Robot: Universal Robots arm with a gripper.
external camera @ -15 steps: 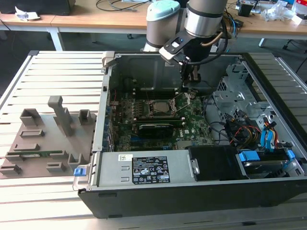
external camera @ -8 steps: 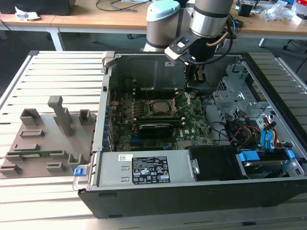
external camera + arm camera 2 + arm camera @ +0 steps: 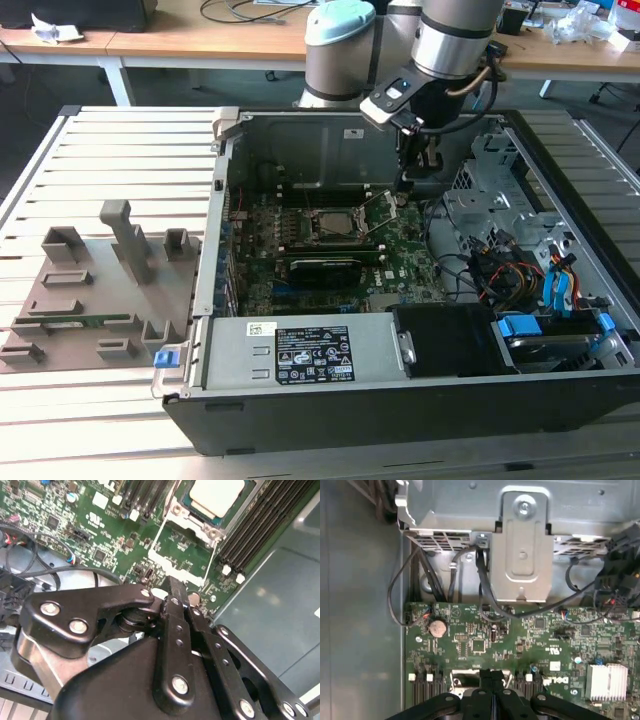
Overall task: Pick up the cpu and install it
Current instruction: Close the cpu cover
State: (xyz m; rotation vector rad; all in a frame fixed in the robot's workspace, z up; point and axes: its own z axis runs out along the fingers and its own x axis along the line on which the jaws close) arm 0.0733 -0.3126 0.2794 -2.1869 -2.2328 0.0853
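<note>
The cpu [image 3: 217,495], a flat square chip with a dull silvery top, lies in the socket [image 3: 335,222] on the green motherboard [image 3: 405,265] inside the open computer case. The socket's metal bracket [image 3: 182,562] stands hinged open beside it. My gripper [image 3: 407,183] hangs just over the board at the bracket's outer end, to the exterior view's right of the socket. Its black fingers [image 3: 176,597] are pressed together with nothing visible between them. In the first wrist view the gripper [image 3: 492,677] points at the edge of the socket area.
A long black card [image 3: 325,268] lies in front of the socket. The power supply [image 3: 300,355] fills the case front. Drive cage and cables [image 3: 520,280] crowd the exterior view's right. A grey fixture tray [image 3: 100,290] sits outside the case. Memory slots [image 3: 260,520] run beside the socket.
</note>
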